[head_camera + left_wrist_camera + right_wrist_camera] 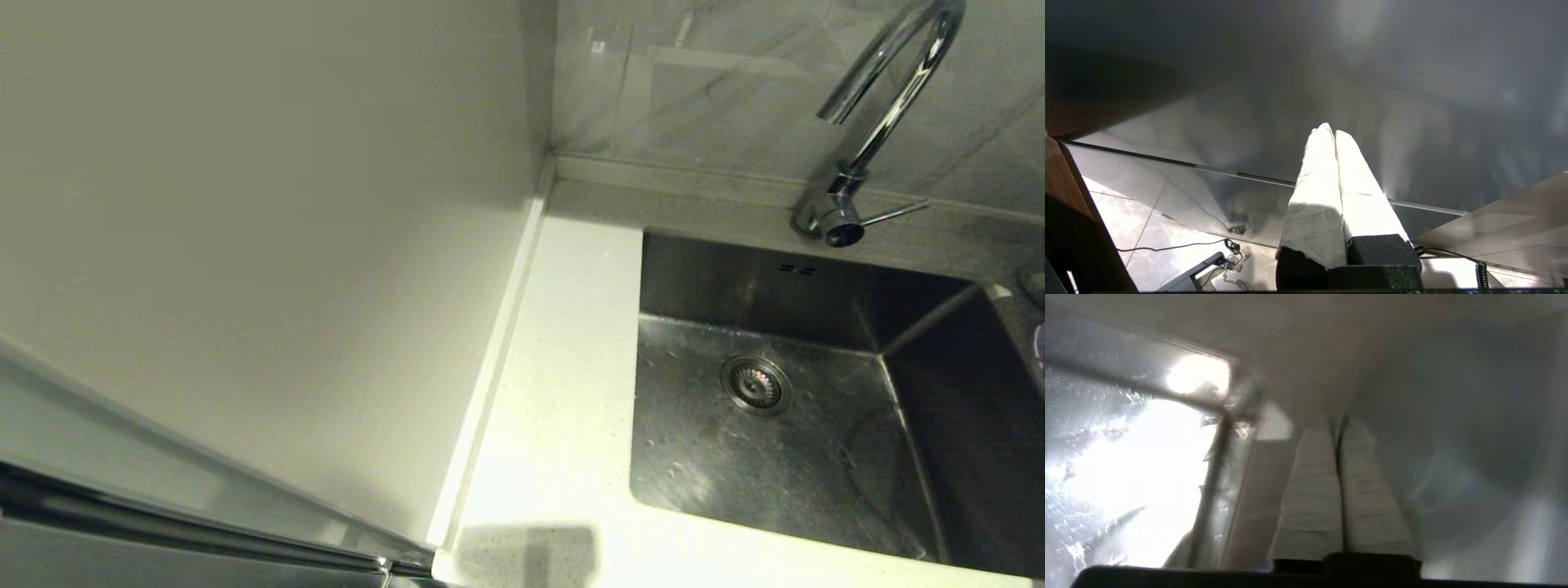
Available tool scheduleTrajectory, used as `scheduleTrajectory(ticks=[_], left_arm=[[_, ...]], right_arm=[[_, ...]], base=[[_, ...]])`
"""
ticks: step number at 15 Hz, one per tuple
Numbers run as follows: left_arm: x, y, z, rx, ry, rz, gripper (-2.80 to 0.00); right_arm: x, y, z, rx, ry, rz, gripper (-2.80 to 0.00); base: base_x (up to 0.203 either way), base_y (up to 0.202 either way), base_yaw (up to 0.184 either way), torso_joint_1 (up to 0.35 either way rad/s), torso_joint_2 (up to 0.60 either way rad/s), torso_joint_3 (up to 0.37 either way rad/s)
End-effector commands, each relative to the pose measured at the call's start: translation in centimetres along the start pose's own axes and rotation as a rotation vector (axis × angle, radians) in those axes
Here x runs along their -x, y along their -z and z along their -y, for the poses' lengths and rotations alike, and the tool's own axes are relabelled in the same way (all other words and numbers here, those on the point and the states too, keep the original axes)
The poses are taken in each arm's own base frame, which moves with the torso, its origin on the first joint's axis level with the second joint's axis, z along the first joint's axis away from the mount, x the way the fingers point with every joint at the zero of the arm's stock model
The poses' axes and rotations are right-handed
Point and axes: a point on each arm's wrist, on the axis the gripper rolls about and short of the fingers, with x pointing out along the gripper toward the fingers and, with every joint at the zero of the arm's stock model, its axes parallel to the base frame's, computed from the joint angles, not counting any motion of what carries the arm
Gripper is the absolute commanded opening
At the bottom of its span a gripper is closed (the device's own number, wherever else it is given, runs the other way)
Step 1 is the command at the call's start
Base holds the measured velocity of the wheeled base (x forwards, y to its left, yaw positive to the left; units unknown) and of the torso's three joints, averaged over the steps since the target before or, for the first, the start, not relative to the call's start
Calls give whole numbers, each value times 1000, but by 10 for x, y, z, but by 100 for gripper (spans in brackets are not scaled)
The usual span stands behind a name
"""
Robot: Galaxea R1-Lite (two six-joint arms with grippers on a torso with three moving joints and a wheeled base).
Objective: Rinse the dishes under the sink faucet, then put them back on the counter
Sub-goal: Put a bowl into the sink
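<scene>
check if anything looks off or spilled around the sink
Nothing is spilled or damaged. The sink holds only scattered water droplets near its drain strainer, and no water runs from the faucet. No whole dish is in view.

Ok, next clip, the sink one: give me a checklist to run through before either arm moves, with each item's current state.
1. Sink free of objects: ok, only the drain strainer and water drops.
2. Faucet off: ok, no stream from the spout.
3. Dishes located: not ok, only a lavender sliver at the head view's right edge.
4. Left gripper empty: ok, fingers shut on nothing.
5. Right gripper empty: ok, fingers together, nothing held.
6. Counter left of the sink free for set-down: ok.
</scene>
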Motion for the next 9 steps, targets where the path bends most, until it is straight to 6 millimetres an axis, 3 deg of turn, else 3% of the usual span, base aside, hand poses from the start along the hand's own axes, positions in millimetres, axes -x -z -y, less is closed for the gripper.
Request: scheduleTrajectory(ticks=[1,5,9], left_arm=[[0,1,0,0,-1,-2,-280],[0,1,0,0,-1,-2,-280],[0,0,0,0,-1,-1,-280]], right_arm=[[0,1,-1,-5,-4,-4,-280],[10,-5,-1,-24,1,9,-280],[53,-29,-4,-29,-9,79,-280]], base=[[0,0,0,0,0,0],[0,0,0,0,0,0],[0,0,0,0,0,0]])
